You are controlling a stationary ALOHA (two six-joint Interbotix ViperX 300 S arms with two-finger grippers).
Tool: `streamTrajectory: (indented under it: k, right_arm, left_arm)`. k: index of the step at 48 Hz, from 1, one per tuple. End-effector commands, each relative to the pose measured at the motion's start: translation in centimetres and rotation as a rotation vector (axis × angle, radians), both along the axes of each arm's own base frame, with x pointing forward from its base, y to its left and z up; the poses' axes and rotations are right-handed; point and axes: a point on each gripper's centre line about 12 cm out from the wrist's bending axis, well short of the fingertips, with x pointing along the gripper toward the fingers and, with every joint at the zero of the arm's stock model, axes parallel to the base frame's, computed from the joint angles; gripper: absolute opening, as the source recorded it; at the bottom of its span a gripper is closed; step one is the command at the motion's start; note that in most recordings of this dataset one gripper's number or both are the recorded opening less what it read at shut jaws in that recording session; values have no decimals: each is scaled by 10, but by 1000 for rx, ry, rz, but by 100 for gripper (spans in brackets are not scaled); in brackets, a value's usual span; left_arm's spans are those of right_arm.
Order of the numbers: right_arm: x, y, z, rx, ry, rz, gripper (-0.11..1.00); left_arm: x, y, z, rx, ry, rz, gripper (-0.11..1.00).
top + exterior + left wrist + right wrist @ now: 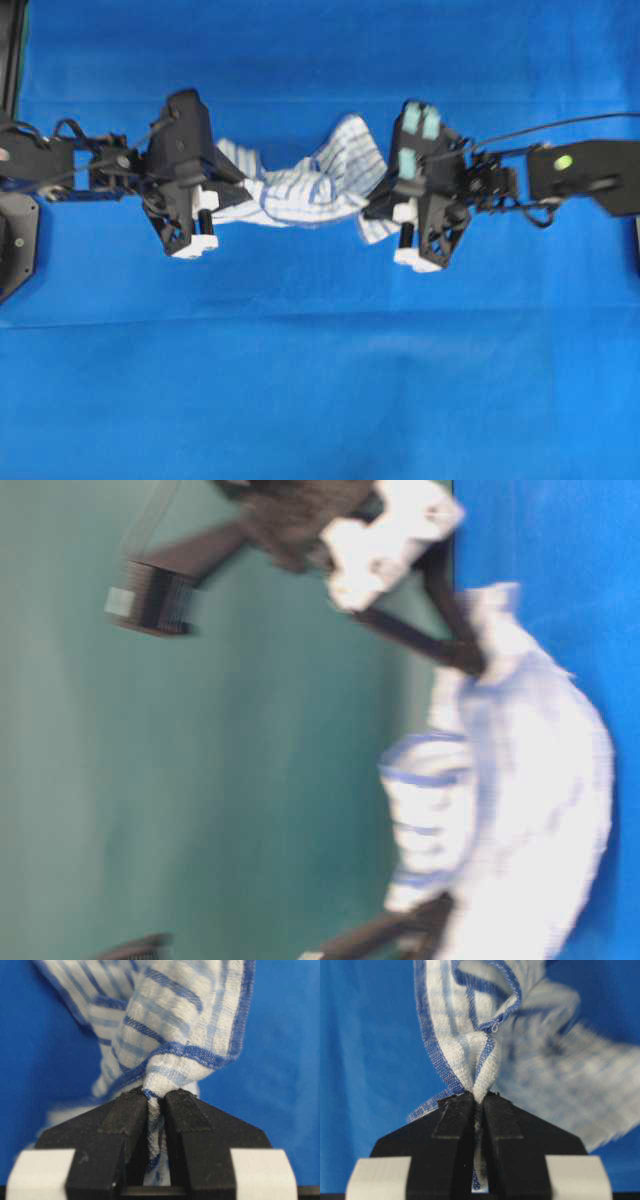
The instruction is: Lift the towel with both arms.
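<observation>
The towel (300,185) is strung between the two claws above the blue tablecloth (320,380), and it is seen best from overhead: a wrinkled band of white cloth with blue stripes, sagging a little in the middle, one loose flap thrown up towards the far side. Its left end is clamped by the left claw (222,192), its right end by the right claw (372,205), where pale teal pads (420,120) are carried on top of the black housing.

What the overhead view cannot give is supplied by the wrist cameras. From the left wrist, a bunched fold of towel (165,1045) is seen pinched hard between the two black fingers (125,1130) of the left claw (156,1110), a strip of cloth trapped in the narrow slit between them. From the right wrist the same is shown: a blue-edged corner of towel (475,1060) is squeezed tight in the right claw (479,1110), the rest of the cloth blurred away to the right.

The table-level view is heavily smeared; only a pale striped mass of towel (520,810) hanging against the blue is made out, with a black finger and white block (385,540) near its top. The grip itself cannot be judged there.
</observation>
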Motion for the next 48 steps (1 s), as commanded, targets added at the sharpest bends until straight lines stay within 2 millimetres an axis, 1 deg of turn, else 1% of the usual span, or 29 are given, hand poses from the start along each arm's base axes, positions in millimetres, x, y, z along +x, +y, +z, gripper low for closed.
streamTrajectory:
  k: [1, 5, 7, 13, 19, 23, 33, 37, 42, 48]
  right_arm:
    - [-3, -2, 46, -15, -95, -6, 4]
    - [-10, -2, 69, -23, -130, -10, 4]
    - [-14, -2, 83, -29, -151, -12, 4]
    - [-25, -3, 116, -49, -183, -18, 4]
    - [-35, -5, 150, -80, -216, -25, 4]
    - [-43, -6, 177, -106, -247, -32, 4]
    - [-58, -7, 234, -153, -340, -38, 4]
    - [-63, -7, 251, -166, -365, -39, 4]
    - [-67, -8, 267, -178, -385, -42, 4]
    - [-69, -8, 278, -193, -397, -40, 4]
  left_arm:
    - [2, 1, 36, 6, -67, 1, 5]
    - [-1, 0, 57, 9, -99, 0, 5]
    - [-4, 0, 71, 11, -122, -1, 5]
    - [-11, -1, 105, 16, -174, -3, 5]
    - [-19, -3, 144, 24, -244, -5, 5]
    - [-21, -3, 165, 28, -278, -6, 5]
    - [-27, -4, 208, 38, -345, -9, 5]
    - [-30, -4, 225, 44, -377, -10, 5]
    - [-35, -6, 246, 53, -425, -14, 5]
    - [-40, -7, 263, 63, -467, -17, 5]
